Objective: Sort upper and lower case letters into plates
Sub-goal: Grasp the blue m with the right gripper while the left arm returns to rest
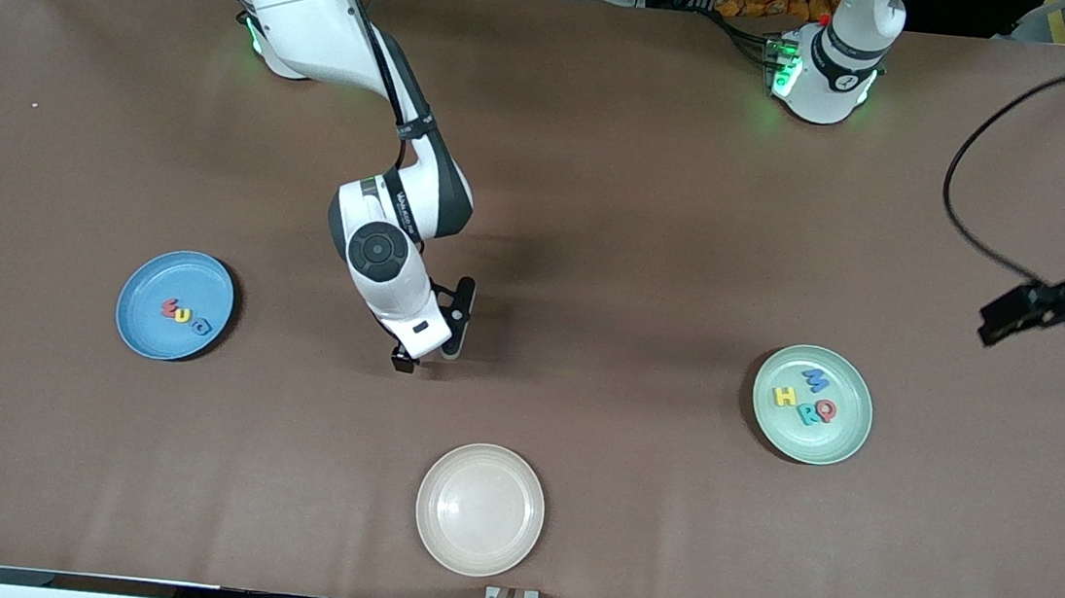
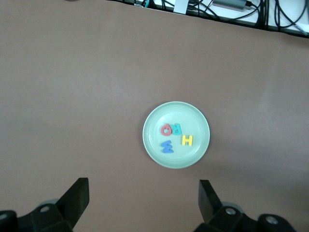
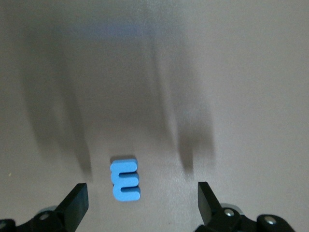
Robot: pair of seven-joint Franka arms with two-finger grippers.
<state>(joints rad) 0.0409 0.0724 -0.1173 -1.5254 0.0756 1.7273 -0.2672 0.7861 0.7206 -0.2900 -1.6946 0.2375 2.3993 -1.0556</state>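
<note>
Black fingers of our right gripper stand wide apart, low over the brown table, with the blue m lying flat between them, untouched. Toward the right arm's end from these fingers sits the blue plate, holding the red m, yellow u and blue a. Our left gripper hangs high with its fingers also spread and empty. Below it lies the mint green plate with the red Q, teal R, yellow H and blue M. A cream plate sits nearer the front camera, between the two.
</note>
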